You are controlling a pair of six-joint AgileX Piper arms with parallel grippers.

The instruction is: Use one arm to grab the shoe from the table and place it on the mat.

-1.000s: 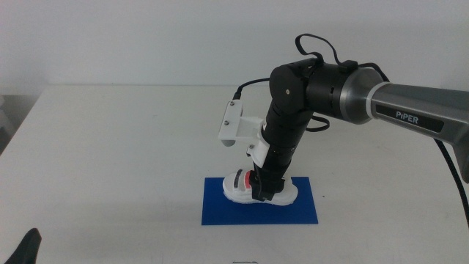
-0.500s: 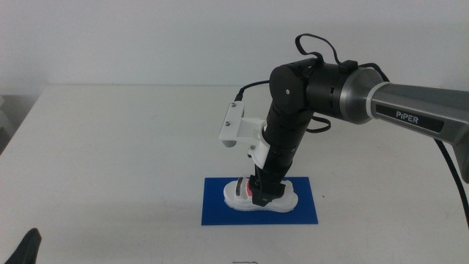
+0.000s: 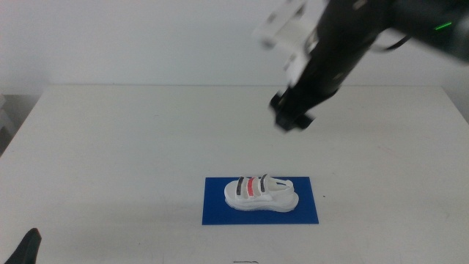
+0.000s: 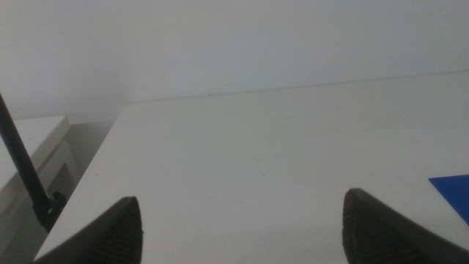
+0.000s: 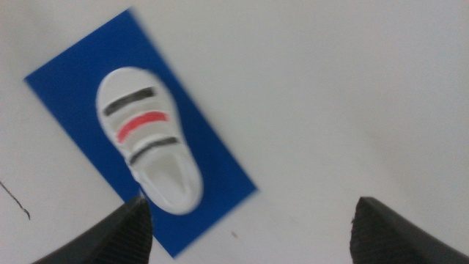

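The white shoe [image 3: 260, 193] with two dark straps and one red strap lies flat on the blue mat [image 3: 216, 214] at the front middle of the table [image 3: 110, 147]. My right gripper [image 3: 292, 117] is open and empty, blurred, high above the table behind and to the right of the shoe. The right wrist view looks down on the shoe [image 5: 146, 139] and the mat [image 5: 66, 77] between its wide-apart jaws [image 5: 253, 220]. My left gripper [image 4: 242, 227] waits open at the table's front left corner [image 3: 29, 246]; a corner of the mat [image 4: 451, 187] shows in its view.
The white tabletop [image 4: 256, 147] around the mat is bare. A white wall stands behind the table's far edge. A low white surface and a dark cable [image 4: 26, 176] lie beyond the table's left edge.
My right gripper has let go of the shoe and risen up and back to the right. The shoe stays on the mat.
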